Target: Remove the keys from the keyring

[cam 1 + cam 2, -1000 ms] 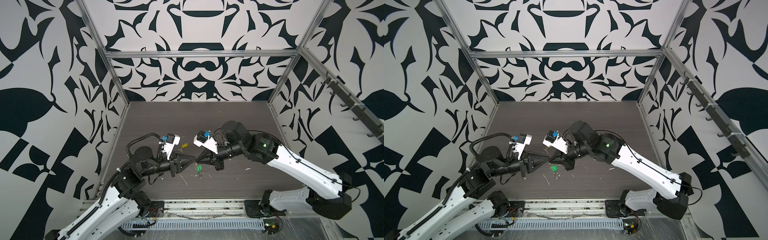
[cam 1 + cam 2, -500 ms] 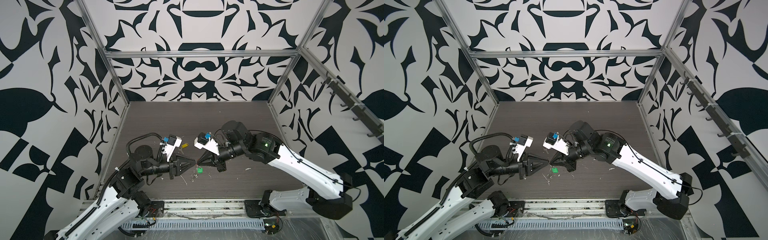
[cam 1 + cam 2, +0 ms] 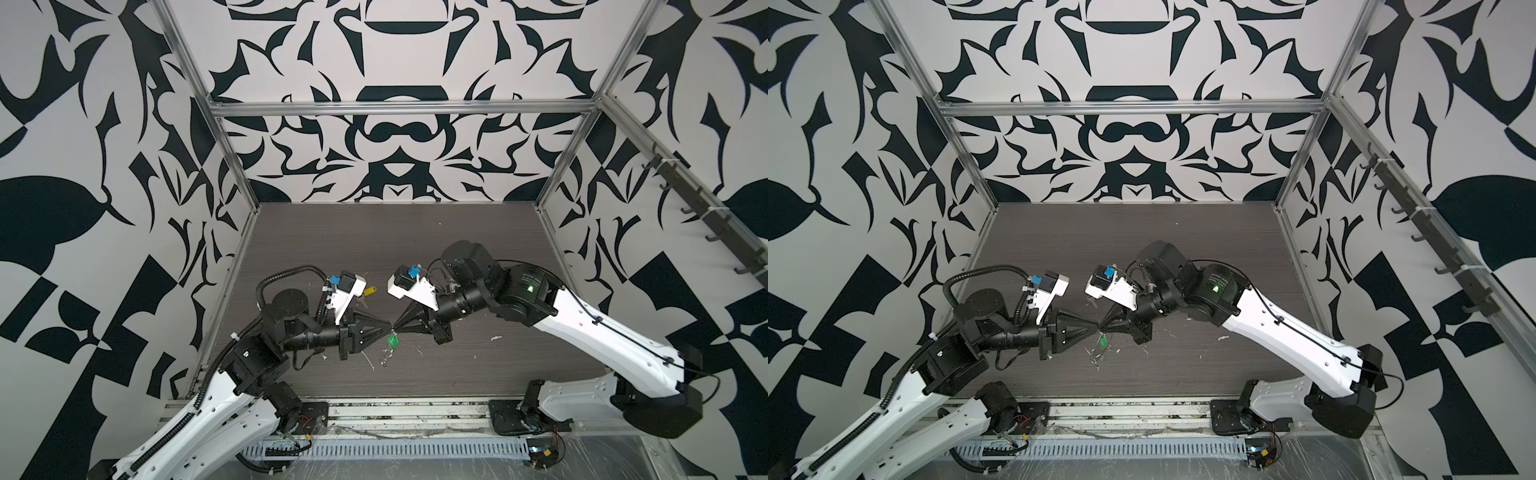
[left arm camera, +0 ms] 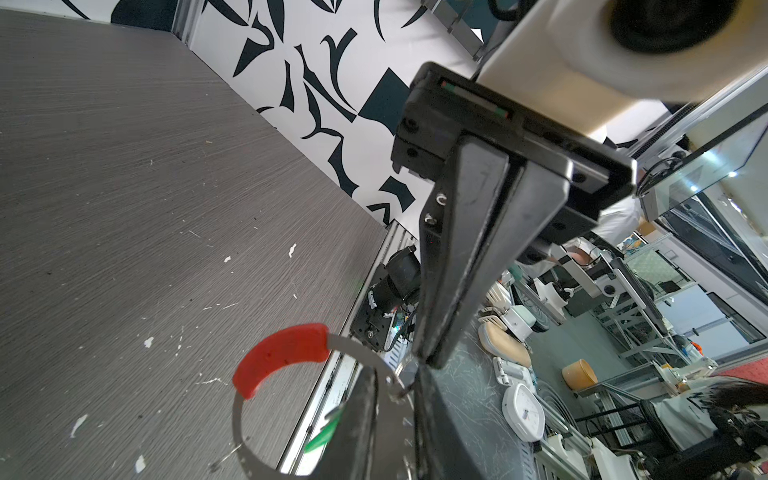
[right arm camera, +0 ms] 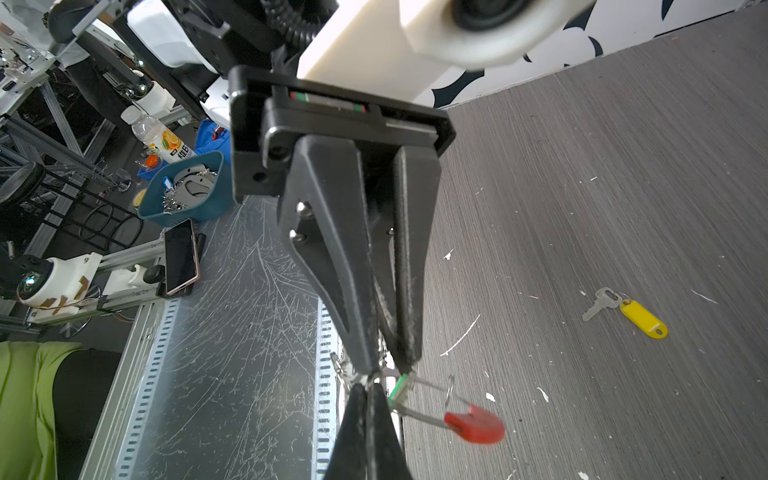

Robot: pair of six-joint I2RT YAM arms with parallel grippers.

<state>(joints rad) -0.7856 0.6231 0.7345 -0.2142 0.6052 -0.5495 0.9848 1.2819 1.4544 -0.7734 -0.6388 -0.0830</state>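
Note:
The keyring (image 4: 237,419), a thin wire loop with a red sleeve (image 5: 473,424), hangs in the air between my two grippers, which meet tip to tip in both top views. My left gripper (image 4: 395,386) is part open around the wire, its jaws a narrow gap apart, with a small silver split ring at the same spot. My right gripper (image 5: 368,388) pinches the wire from the opposite side, fully shut. The green key (image 3: 392,341) dangles just below the tips. The yellow key (image 5: 642,319) lies loose on the table behind my left wrist.
The dark wood-grain table (image 3: 415,249) carries small white flecks (image 3: 496,338). Patterned walls with metal frame posts (image 3: 232,166) close three sides. A metal rail and slotted duct (image 3: 386,449) run along the front edge, where both arm bases sit.
Both grippers have drifted slightly toward the table's front edge, with their tips kept together. The green key still hangs beneath them.

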